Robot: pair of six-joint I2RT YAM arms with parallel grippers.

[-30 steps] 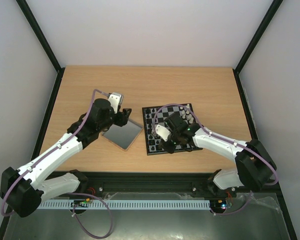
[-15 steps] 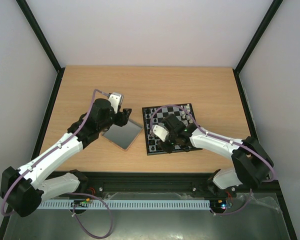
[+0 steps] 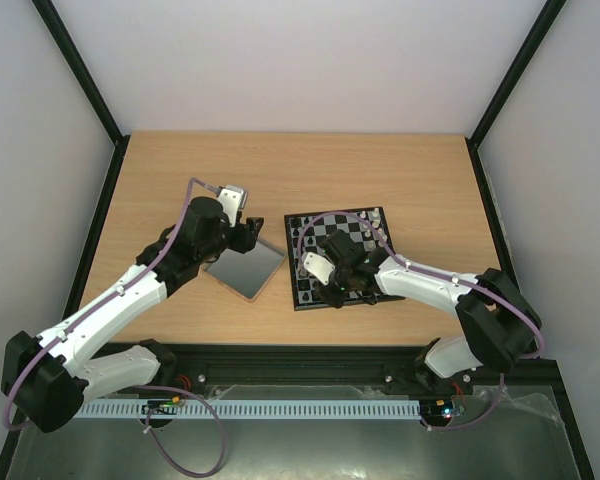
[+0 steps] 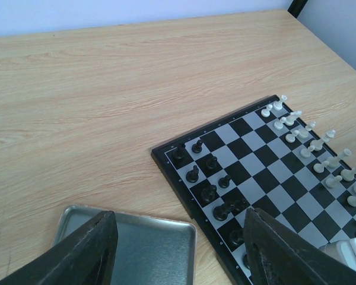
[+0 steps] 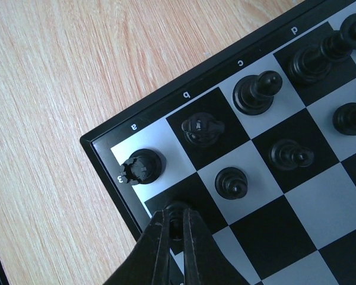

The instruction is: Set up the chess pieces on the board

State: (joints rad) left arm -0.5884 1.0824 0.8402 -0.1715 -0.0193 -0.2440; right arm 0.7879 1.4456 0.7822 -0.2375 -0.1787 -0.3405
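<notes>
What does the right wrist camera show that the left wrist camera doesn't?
Only the right wrist view shows the right gripper pinched shut on a small black chess piece at the edge of the checkered black-and-grey chessboard, plus border letters a to d. Only the left wrist view shows the plain grey metal tray, the pale white chess pieces along the far side, and the open left gripper. Both show black pieces standing near the board's corner.

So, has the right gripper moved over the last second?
Yes. In the top view the right gripper has slid leftward across the board, toward its edge nearest the tray.
</notes>
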